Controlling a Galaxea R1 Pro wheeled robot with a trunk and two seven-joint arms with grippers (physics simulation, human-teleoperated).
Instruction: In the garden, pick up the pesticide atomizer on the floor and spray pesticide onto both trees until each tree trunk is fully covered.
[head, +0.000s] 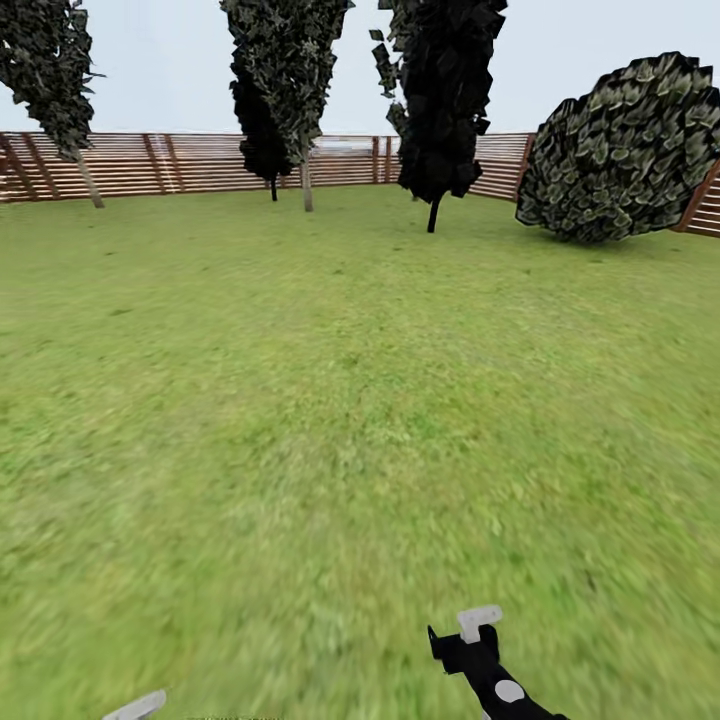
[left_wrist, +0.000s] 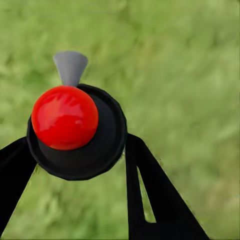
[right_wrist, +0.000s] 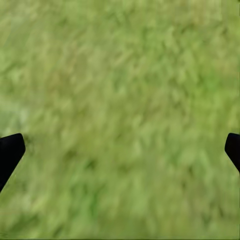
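The pesticide atomizer (left_wrist: 102, 145) sits between the fingers of my left gripper (left_wrist: 77, 142), which is shut on it. In the left wrist view it is a round black body with a red dome and a grey nozzle over grass. A light grey part of my left arm peeks in at the head view's lower edge. My right gripper (right_wrist: 120, 147) is open over bare grass, its black fingertips wide apart. The right arm's black end (head: 480, 655) shows low in the head view. Far trees (head: 290, 70) stand by the fence on thin-looking trunks. I cannot tell whether they are the task's trees.
A wide green lawn (head: 330, 400) stretches ahead to a brown slatted fence (head: 180, 162). A big round bush (head: 625, 150) stands at the back right. A leaning tree (head: 55, 70) is at the back left and a dark tree (head: 440, 100) stands right of centre.
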